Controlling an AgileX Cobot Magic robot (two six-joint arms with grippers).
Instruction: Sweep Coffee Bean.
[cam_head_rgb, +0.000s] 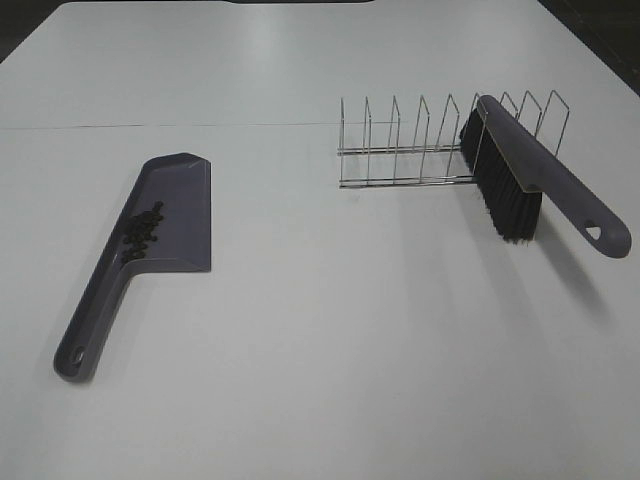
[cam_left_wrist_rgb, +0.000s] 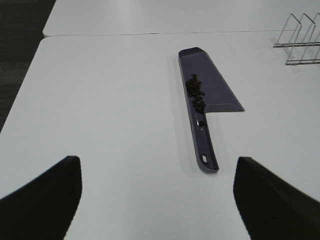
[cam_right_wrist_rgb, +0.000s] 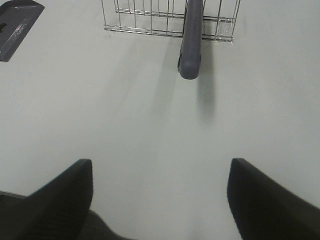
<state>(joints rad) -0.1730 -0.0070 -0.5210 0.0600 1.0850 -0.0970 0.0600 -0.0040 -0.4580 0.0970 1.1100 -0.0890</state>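
Purple dustpan (cam_head_rgb: 160, 225) flat on white table (cam_head_rgb: 330, 340) | coffee beans (cam_head_rgb: 143, 230) clustered in its tray, near the handle end | brush (cam_head_rgb: 520, 185) propped in wire rack (cam_head_rgb: 420, 145), bristles down | left gripper (cam_left_wrist_rgb: 157, 200) spread, holding nothing | right gripper (cam_right_wrist_rgb: 160, 200) spread, holding nothing, short of the brush handle

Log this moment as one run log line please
coffee beans: in dustpan | brush: propped in wire rack | left tool: open, empty | right tool: open, empty
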